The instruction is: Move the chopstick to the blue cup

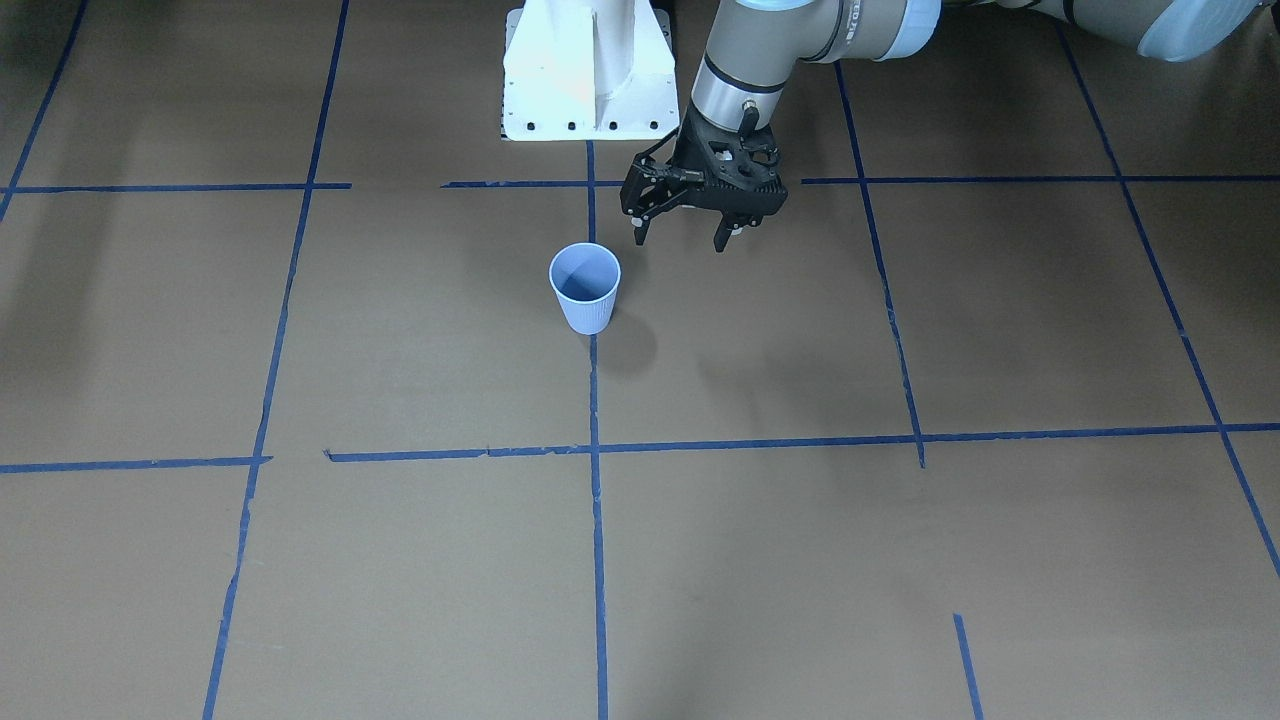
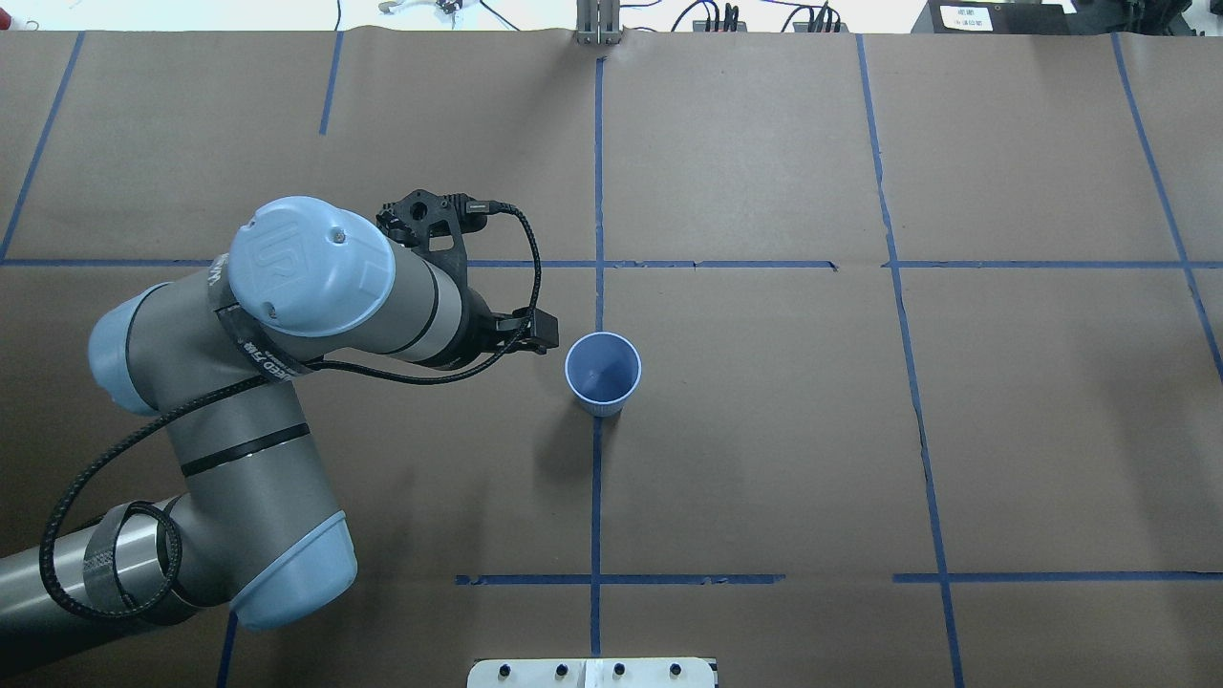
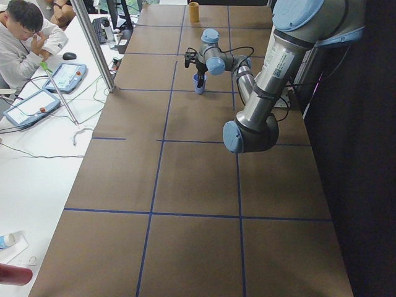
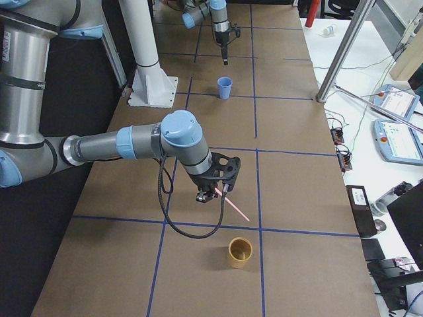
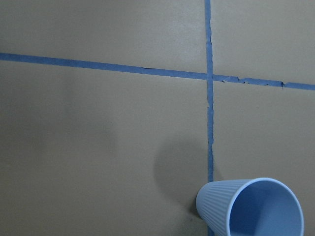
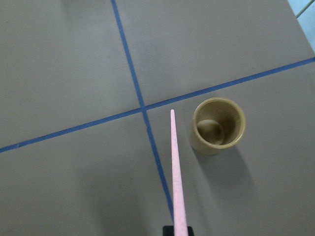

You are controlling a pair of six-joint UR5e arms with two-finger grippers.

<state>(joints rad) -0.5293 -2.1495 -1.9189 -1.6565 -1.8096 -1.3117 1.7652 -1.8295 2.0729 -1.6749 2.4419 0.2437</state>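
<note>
The blue cup (image 1: 585,290) stands upright and empty near the table's middle; it also shows in the overhead view (image 2: 602,375) and the left wrist view (image 5: 251,209). My left gripper (image 1: 680,238) is open and empty, hovering just beside the cup on the robot's side. In the overhead view it is mostly hidden under the wrist. My right gripper (image 4: 215,191) is shut on one end of the pale pink chopstick (image 4: 231,201) and holds it slanted above the table. In the right wrist view the chopstick (image 6: 175,172) points past the left side of a tan cup.
A tan cup (image 4: 240,252) stands upright near the right end of the table, just below the chopstick's tip, also in the right wrist view (image 6: 216,125). The white robot pedestal (image 1: 590,70) stands behind the blue cup. An operator (image 3: 25,31) sits at a side desk.
</note>
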